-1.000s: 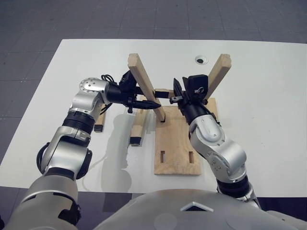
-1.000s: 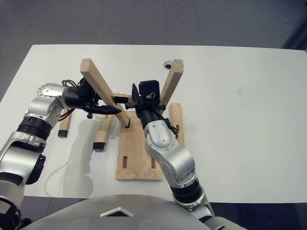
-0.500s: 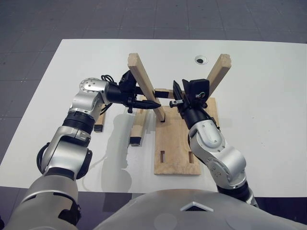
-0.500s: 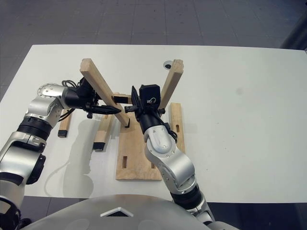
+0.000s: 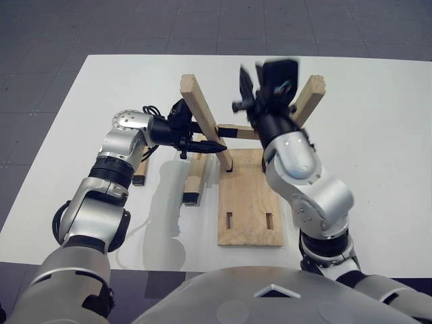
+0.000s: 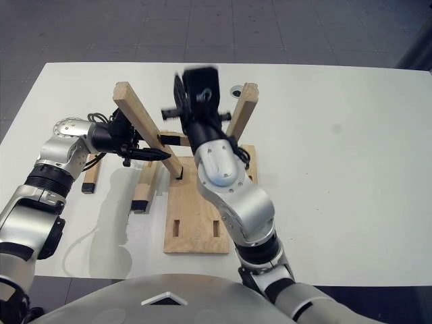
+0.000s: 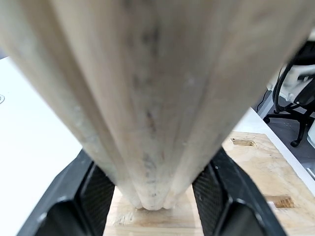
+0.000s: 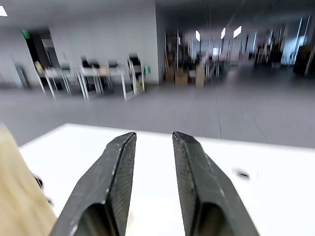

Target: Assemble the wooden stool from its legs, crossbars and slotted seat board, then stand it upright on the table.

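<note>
The slotted seat board [image 5: 248,202] lies flat in the middle of the white surface [image 5: 378,148]. Its two slots [image 5: 229,220] at the 6 o'clock end are bare. At its 12 o'clock end two legs stand up from the board and spread apart like a V. The left leg [image 5: 196,101] tilts toward 11 o'clock and the right leg [image 5: 309,98] toward 1 o'clock. A crossbar [image 5: 233,131] spans between them low down.

The left hand [image 5: 212,146] comes in from 9 o'clock and is clamped on the left leg near its lower part. In the left wrist view its black fingers [image 7: 93,191] press the wood from both sides.

The right hand [image 8: 153,142] is raised above the board's 12 o'clock end, between the tops of the two legs. Its fingers [image 8: 118,182] stand slightly apart with nothing between them.

At 9 o'clock of the board two loose wooden pieces lie on the surface. One [image 5: 194,179] is just beside the board's edge, and the other [image 5: 140,172] is farther out, partly under the left arm. A small round hole [image 5: 283,84] sits in the surface at 1 o'clock.
</note>
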Robot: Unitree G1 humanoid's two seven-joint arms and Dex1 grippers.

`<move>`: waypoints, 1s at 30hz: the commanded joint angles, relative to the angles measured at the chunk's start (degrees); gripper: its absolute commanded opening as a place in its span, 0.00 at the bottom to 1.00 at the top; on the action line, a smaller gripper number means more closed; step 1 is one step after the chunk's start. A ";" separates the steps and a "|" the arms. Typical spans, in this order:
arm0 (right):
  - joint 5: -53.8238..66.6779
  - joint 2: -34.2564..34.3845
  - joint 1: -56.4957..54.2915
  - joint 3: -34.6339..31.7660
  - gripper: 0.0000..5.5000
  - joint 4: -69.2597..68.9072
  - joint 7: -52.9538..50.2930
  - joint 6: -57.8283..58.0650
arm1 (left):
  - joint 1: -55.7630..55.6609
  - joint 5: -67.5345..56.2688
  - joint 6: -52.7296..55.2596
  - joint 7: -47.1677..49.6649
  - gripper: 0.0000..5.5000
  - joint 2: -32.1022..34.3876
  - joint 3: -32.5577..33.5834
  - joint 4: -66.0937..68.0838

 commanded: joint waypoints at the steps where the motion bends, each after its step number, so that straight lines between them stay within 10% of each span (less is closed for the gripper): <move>1: 2.99 1.13 23.29 9.82 0.24 16.60 3.26 1.81 | 17.27 17.25 12.31 4.77 0.37 -3.29 -13.87 10.34; 14: 5.60 4.67 9.12 2.91 0.24 -10.87 5.55 -2.54 | 17.07 18.31 10.84 6.96 0.37 -3.72 -14.14 11.08; 23: 21.40 4.60 -11.73 -26.02 0.24 -29.46 0.03 -0.13 | 16.27 22.04 11.53 15.50 0.37 -2.82 -15.27 10.48; 30: 42.09 -17.66 -17.88 -53.87 0.24 -31.45 -10.70 -6.33 | 14.88 24.09 8.51 22.75 0.37 -3.45 -14.31 13.24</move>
